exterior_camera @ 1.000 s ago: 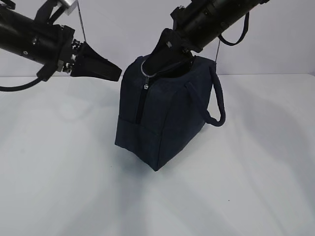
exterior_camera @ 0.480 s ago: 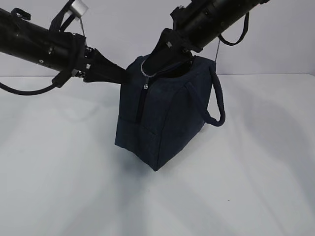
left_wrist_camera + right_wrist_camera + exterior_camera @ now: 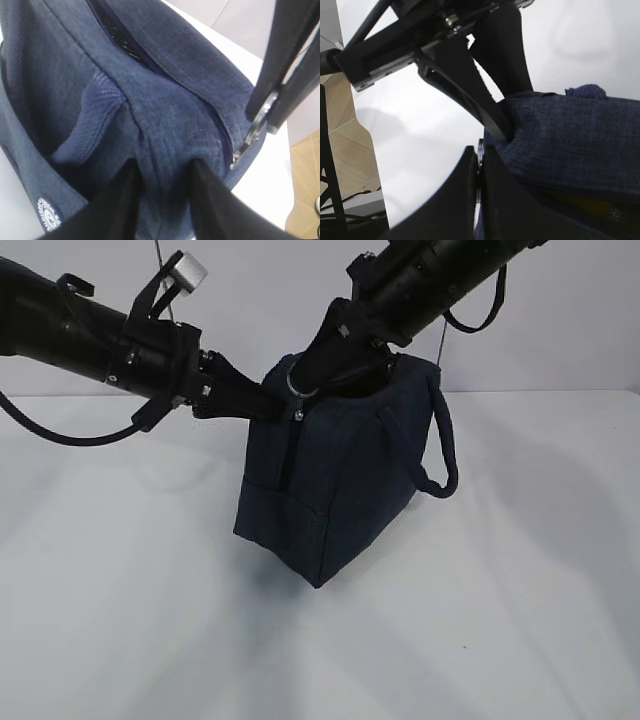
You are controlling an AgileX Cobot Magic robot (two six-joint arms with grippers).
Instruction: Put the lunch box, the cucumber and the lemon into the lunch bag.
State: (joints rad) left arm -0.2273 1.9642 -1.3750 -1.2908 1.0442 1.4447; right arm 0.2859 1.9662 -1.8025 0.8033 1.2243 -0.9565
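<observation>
On the white table (image 3: 120, 620) the navy lunch bag (image 3: 340, 490) stands upright, zipper end toward the camera. Left gripper (image 3: 162, 172) pinches a fold of bag fabric at the top edge, a finger on either side. Right gripper (image 3: 479, 170) has its jaws pressed together on the silver ring pull (image 3: 297, 380) at the bag's top.

Lunch bag (image 3: 330, 480): dark navy fabric, boxy, upright at frame centre. End zipper closed; silver ring pull (image 3: 296, 378) at top. Handle (image 3: 443, 440) loops off right side.
</observation>
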